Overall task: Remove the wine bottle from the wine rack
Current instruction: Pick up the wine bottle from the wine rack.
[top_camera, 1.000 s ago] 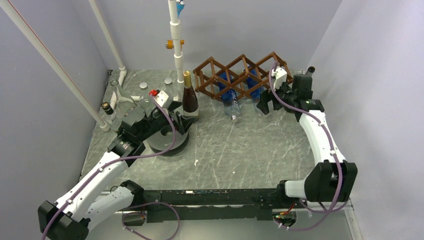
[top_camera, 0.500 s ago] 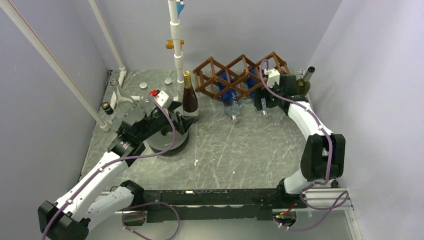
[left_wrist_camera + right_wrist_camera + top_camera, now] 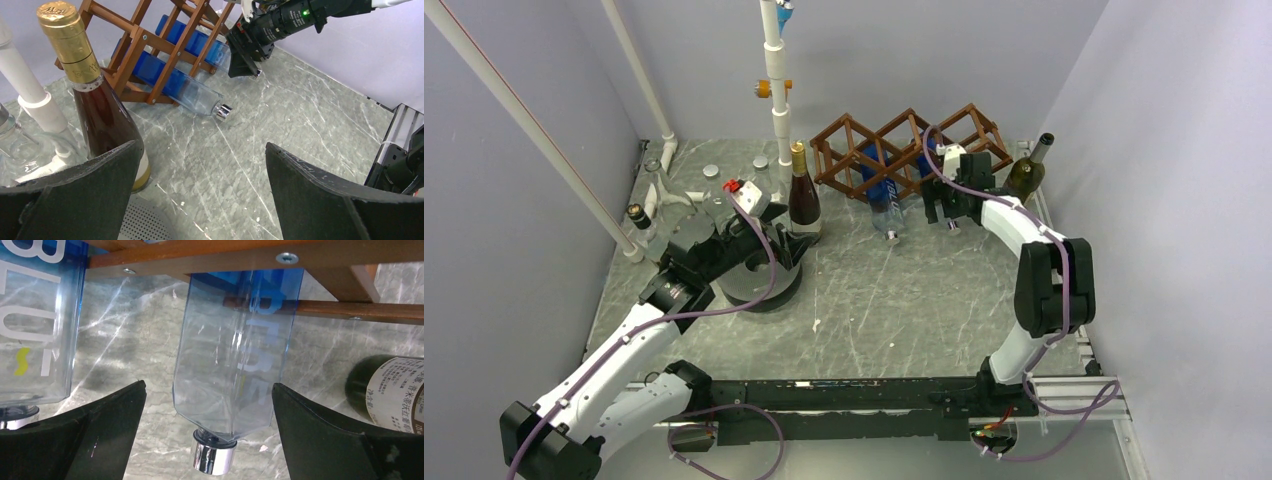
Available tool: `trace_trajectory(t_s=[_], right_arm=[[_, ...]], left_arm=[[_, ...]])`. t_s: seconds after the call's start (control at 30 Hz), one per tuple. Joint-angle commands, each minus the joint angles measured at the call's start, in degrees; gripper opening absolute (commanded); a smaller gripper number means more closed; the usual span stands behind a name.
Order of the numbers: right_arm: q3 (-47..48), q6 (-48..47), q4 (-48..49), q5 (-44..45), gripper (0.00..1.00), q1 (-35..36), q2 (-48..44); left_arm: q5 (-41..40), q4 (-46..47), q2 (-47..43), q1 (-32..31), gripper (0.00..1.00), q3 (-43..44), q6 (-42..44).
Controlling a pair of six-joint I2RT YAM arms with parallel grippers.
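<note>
The brown wine rack (image 3: 904,140) (image 3: 135,47) (image 3: 225,255) stands at the back of the table. Two blue-tinted clear bottles lie in its lower cells, necks toward me. My right gripper (image 3: 941,212) (image 3: 208,384) is open, its fingers either side of the right-hand blue bottle (image 3: 235,365), whose chrome cap (image 3: 215,457) hangs between them untouched. The other blue bottle (image 3: 884,200) (image 3: 170,85) (image 3: 35,330) lies to its left. A brown wine bottle (image 3: 802,200) (image 3: 100,110) with gold foil stands upright left of the rack. My left gripper (image 3: 784,247) (image 3: 202,144) is open beside it, holding nothing.
A dark green bottle (image 3: 1026,175) (image 3: 390,390) stands by the right wall, right of the rack. A black perforated disc (image 3: 759,285) lies under my left gripper. A white pipe stand (image 3: 776,80) rises behind the brown bottle. Glassware and caps (image 3: 664,190) sit at back left.
My right arm has come down and slightly left to the right-hand blue bottle, uncovering more of the green bottle. The left arm has not moved.
</note>
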Motion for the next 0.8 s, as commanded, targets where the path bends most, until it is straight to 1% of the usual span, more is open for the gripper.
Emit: trace_trajectory(t_s=[0.0,0.27,0.43,0.77], right_arm=[[3.0,-1.5,4.2,5.3,1.0,1.3,1.0],[3.6,-3.8,6.5,10.9,1.0,2.9,4.2],[1.7,-7.1,10.0,16.2,1.0,5.2,4.4],[-2.0,-11.8,14.5,22.2,0.98,7.3,5.1]], left_arm=[[-0.4,1.0,-0.5,0.3,1.0,1.8,0.7],[-0.7,0.8,-0.7,0.3,0.99,1.8,1.0],[-0.7,0.7,-0.7,0.4,1.0,1.8,0.9],[-0.8,0.7,-0.4,0.4,0.99,1.8,1.0]])
